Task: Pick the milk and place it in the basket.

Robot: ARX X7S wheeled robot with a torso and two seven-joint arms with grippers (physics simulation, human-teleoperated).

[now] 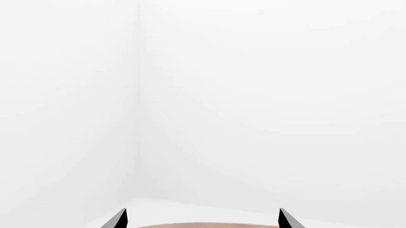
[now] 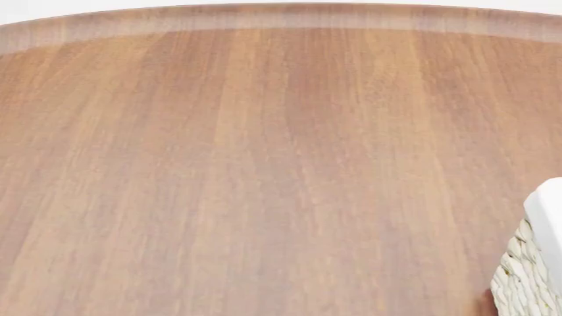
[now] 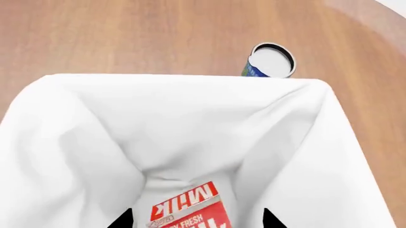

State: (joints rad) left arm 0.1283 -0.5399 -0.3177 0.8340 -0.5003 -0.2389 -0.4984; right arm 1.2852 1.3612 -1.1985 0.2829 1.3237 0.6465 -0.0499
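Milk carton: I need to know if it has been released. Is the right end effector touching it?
Cannot tell. In the right wrist view the milk lies inside the basket, between the right end effector fingertips; any contact is cut off at the frame edge.

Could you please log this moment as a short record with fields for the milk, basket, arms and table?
milk: red-topped carton seen inside the lined basket, between the right end effector fingertips; contact not visible
basket: white cloth lining; a wicker corner shows at the head view's lower right
left end effector: tips apart, facing white walls, nothing between
table: brown wood
other: blue-and-white can behind the basket
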